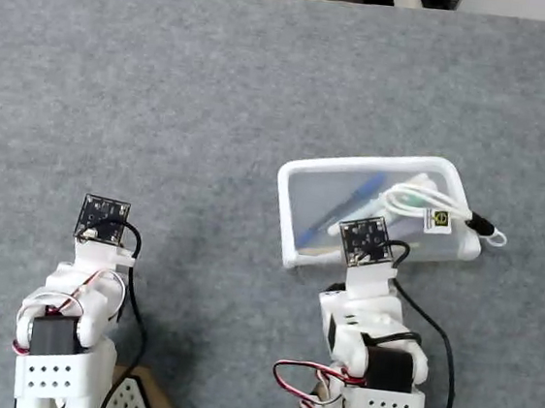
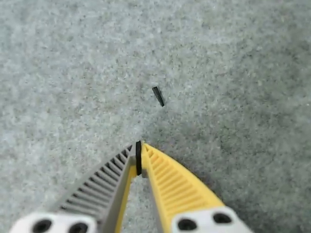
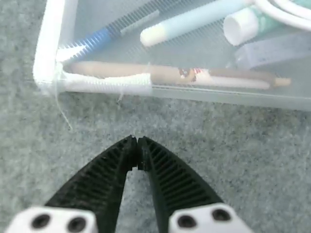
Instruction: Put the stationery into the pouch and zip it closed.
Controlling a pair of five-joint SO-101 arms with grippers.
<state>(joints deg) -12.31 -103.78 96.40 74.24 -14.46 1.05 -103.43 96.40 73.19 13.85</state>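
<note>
Left gripper (image 2: pixel 138 162) fully closed, grey and yellow tips meeting, holding nothing; it hangs over bare grey felt table (image 1: pixel 185 107), a small black sliver (image 2: pixel 158 96) lying just ahead; open felt on all sides, well apart from the pouch (image 1: pixel 318 191); right gripper (image 3: pixel 137 150) likewise closed tip to tip and empty, just short of the pouch's near white-trimmed edge, beside its corner; translucent pouch lies flat, right of centre; inside: blue pen (image 3: pixel 97 38), pale blue marker (image 3: pixel 194 22), tan pen (image 3: pixel 170 75) along the near edge; white cord (image 1: pixel 419 198) trails past its right end; zip state cannot be told
</note>
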